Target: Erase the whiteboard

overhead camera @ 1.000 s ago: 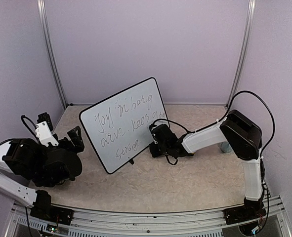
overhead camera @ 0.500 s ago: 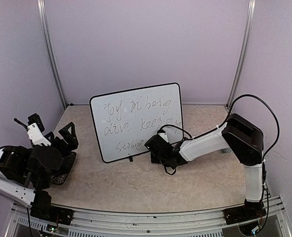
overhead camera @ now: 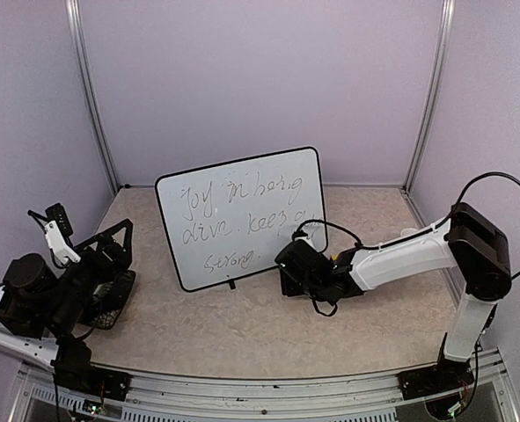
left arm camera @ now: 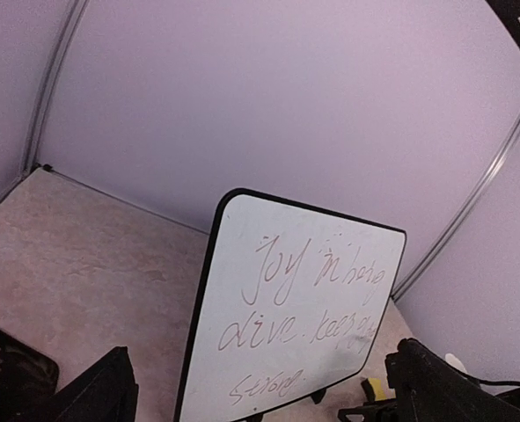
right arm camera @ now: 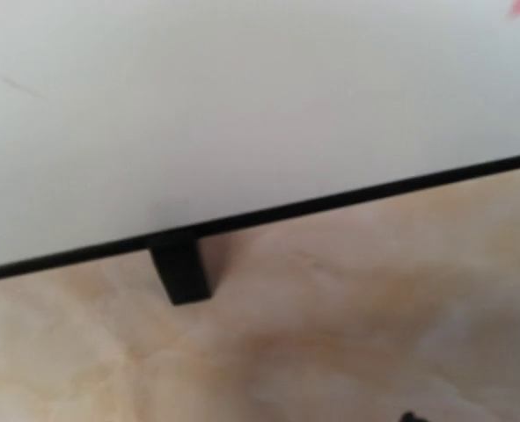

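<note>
One whiteboard point(overhead camera: 242, 215) (w/ writing) stands upright just beside R gripper point(overhead camera: 286, 268).

The whiteboard point(left arm camera: 295, 325) stands on the beige, marbled worktop point(left arm camera: 84, 255), black-framed and leaning a little to one side. It carries three lines of dark handwriting, the board's lower left corner cut off at the picture's edge. The jaws stand wide apart, one dark tip low on the left, the other low on the right. A small yellow thing point(left arm camera: 376, 387) shows beside the board's lower right edge, and black mesh point(left arm camera: 13, 378) fills the lower left corner. Behind are lilac walls point(left arm camera: 268, 97) and a metal rail point(left arm camera: 53, 83).
</note>
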